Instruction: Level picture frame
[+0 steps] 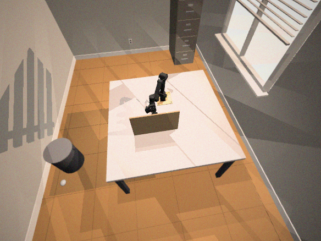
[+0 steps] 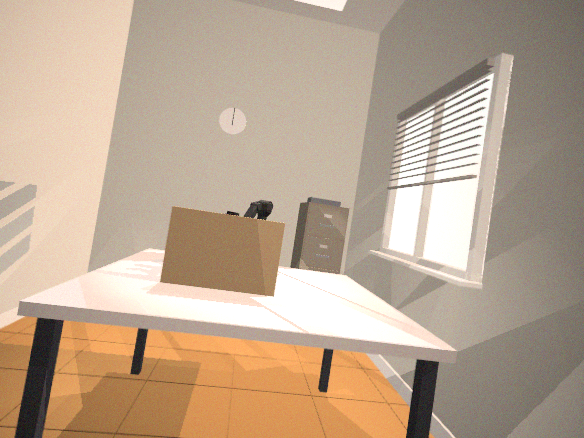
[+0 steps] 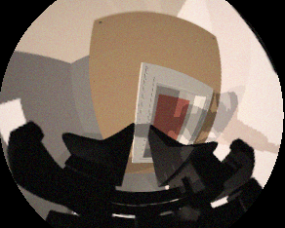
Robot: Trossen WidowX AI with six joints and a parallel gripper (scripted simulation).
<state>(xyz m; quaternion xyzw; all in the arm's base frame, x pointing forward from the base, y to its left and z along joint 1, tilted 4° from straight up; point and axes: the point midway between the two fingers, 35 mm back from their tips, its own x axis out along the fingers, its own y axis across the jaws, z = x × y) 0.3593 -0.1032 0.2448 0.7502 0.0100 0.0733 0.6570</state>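
Observation:
A brown wall panel (image 1: 154, 124) (image 2: 215, 250) (image 3: 122, 63) stands upright on the white table (image 1: 198, 137) (image 2: 310, 315). The picture frame (image 3: 177, 108), grey-white around a red picture, hangs crooked on the panel's far face and shows only in the wrist view. The top and exterior views see only the panel's back. My gripper (image 1: 151, 110) (image 3: 142, 127) is at the panel's arm side, shut on the frame's lower left part. The dark fingers cover the frame's bottom edge. The screw and the notched strip are hidden.
The arm's base sits on a tan plate (image 1: 167, 99) behind the panel. A filing cabinet (image 1: 186, 25) (image 2: 320, 237) stands at the back wall by the window. A dark bin (image 1: 64, 155) and a small white ball (image 1: 63, 182) are on the floor at the left.

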